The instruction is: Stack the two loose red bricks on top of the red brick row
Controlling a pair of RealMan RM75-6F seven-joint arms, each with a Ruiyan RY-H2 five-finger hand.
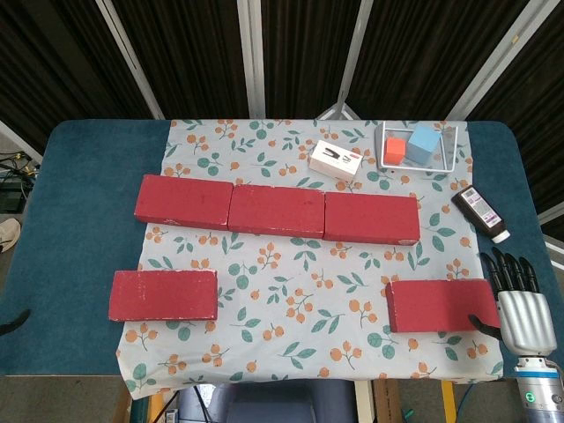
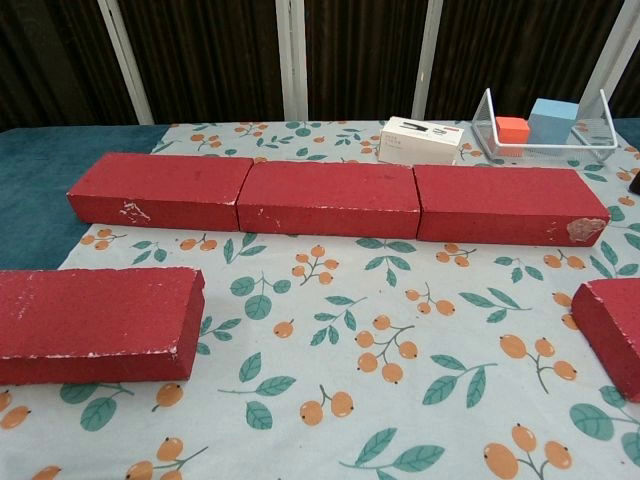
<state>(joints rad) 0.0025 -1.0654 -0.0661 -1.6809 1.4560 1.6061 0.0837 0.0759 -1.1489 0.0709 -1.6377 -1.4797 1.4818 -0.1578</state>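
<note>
While both loose bricks lie on the bench, one [image 1: 164,295] at eight o'clock and one [image 1: 441,305] at four below the brick row [image 1: 277,210], my right hand [image 1: 522,304] rests open and empty beside the latter, which I judge must be grasped next.
</note>
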